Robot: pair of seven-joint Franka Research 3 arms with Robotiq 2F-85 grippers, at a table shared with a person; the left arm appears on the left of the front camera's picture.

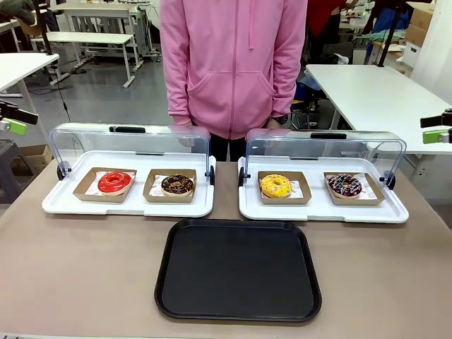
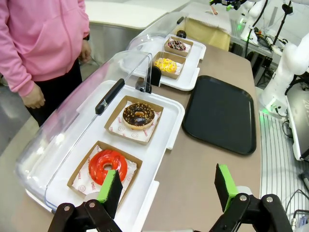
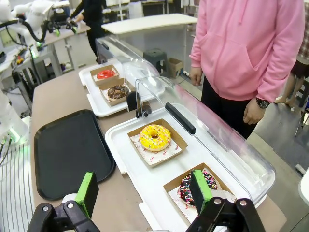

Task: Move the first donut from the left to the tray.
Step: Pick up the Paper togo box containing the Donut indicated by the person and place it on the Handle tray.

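Smooth tan tabletop [image 1: 85,268], rounded black tray [image 1: 238,272], glossy red ring donut [image 1: 115,182] beyond.

Two white trays sit side by side on the brown tabletop [image 1: 78,275], each with its clear domed lid swung up and back. The left white tray [image 1: 127,207] carries a chocolate-brown donut [image 1: 177,185] in a shallow cardboard holder in its right half. The right white tray [image 1: 318,210] holds a yellow-glazed donut [image 1: 275,186] and, to its right, a dark donut with coloured sprinkles [image 1: 345,185], each in its own holder. Behind the trays stands a person in a pink hoodie [image 1: 233,63]. White tables [image 1: 374,92] stand farther back.
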